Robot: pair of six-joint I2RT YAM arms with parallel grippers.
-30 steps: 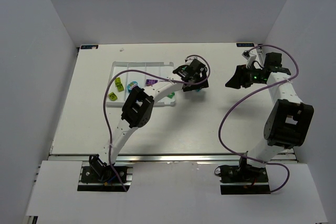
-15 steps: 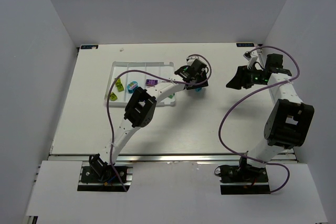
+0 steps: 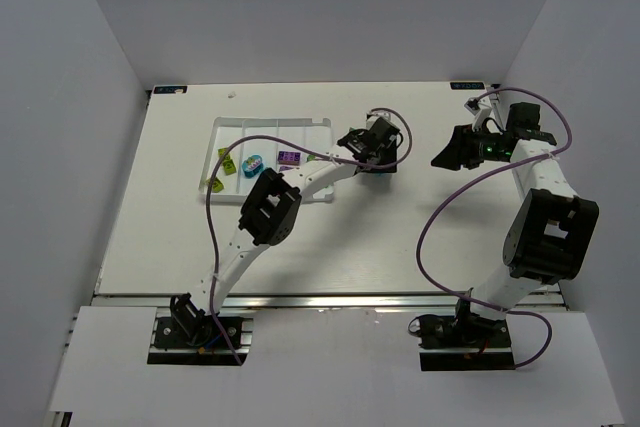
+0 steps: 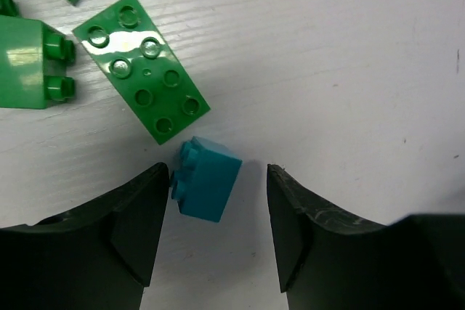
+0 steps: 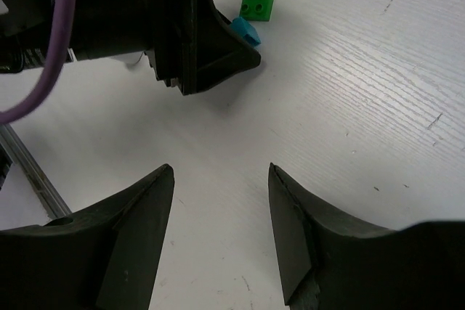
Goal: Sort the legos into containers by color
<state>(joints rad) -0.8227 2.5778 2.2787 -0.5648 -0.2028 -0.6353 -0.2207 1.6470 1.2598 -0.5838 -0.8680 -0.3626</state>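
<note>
left gripper (image 4: 218,173): half-open, straddling teal brick (image 4: 207,179), not clamped
teal brick: right of tray (image 3: 272,121)
right gripper (image 5: 220,172): open, empty

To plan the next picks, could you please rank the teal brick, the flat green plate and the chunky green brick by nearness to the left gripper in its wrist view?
From the left gripper:
1. Teal brick, between its fingers.
2. Flat green plate, up and left.
3. Chunky green brick, at the left edge.

Several green legos (image 4: 142,67); two teal legos (image 4: 207,178); two purple legos (image 3: 289,157); one tray (image 3: 270,127)
</note>
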